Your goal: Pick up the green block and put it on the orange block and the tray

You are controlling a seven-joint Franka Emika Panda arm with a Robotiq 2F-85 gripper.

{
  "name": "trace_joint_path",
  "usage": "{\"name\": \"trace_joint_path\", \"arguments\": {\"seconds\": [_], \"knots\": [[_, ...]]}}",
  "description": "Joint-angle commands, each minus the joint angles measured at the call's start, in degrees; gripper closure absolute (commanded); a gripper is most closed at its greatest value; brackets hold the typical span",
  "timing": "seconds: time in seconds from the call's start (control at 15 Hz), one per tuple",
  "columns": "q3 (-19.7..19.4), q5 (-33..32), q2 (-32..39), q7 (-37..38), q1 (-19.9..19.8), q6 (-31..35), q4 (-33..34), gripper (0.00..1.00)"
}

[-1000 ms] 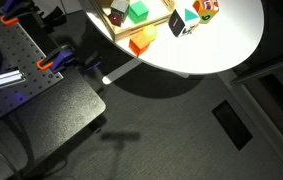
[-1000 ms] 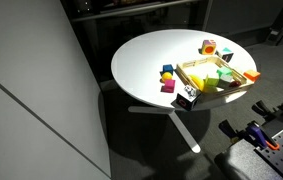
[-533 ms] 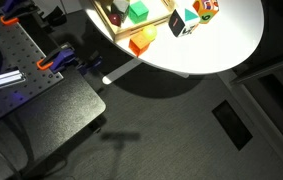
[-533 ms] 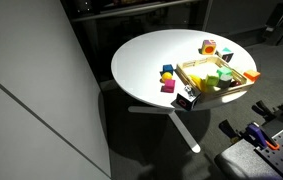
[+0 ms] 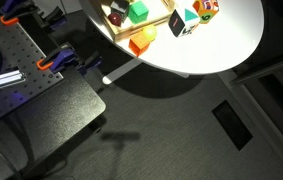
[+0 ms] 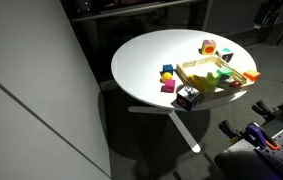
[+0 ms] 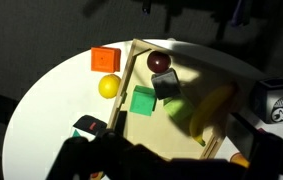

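The green block (image 7: 142,100) lies inside the tray (image 7: 127,92), near its left rim. It also shows in both exterior views (image 5: 138,12) (image 6: 226,72). The orange block (image 5: 141,40) sits on the table just outside the tray's rim (image 5: 159,24). It is at the tray's corner in an exterior view (image 6: 251,76) and shows as an orange patch at the upper left of the wrist view (image 7: 239,160). My gripper (image 7: 171,165) is a dark shape along the bottom of the wrist view. Its fingers are spread apart and empty, high above the tray.
The tray also holds a dark red ball (image 7: 159,62), a dark block (image 7: 166,85) and a banana (image 7: 213,108). Outside it lie a reddish block (image 7: 105,60), a yellow ball (image 7: 109,87) and the teal-topped block (image 5: 188,20). The round white table (image 6: 146,60) drops off to the floor.
In an exterior view the arm at the top right has shifted slightly left. The blocks and tray have not moved.
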Motion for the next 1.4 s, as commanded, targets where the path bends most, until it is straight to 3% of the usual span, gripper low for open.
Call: {"name": "trace_joint_path", "arguments": {"seconds": [0.0,0.4,0.8,1.33], "knots": [[-0.02,0.97,6.81,1.57,0.10,-1.83,5.48,0.00],[-0.21,3.21,14.98,1.18,0.24,-0.26,8.91,0.00],[-0.23,3.05,20.13,1.68,-0.19,6.65,9.48,0.00],[-0.23,2.76,21.08,1.05,-0.12,7.48,8.87,0.00]]}}
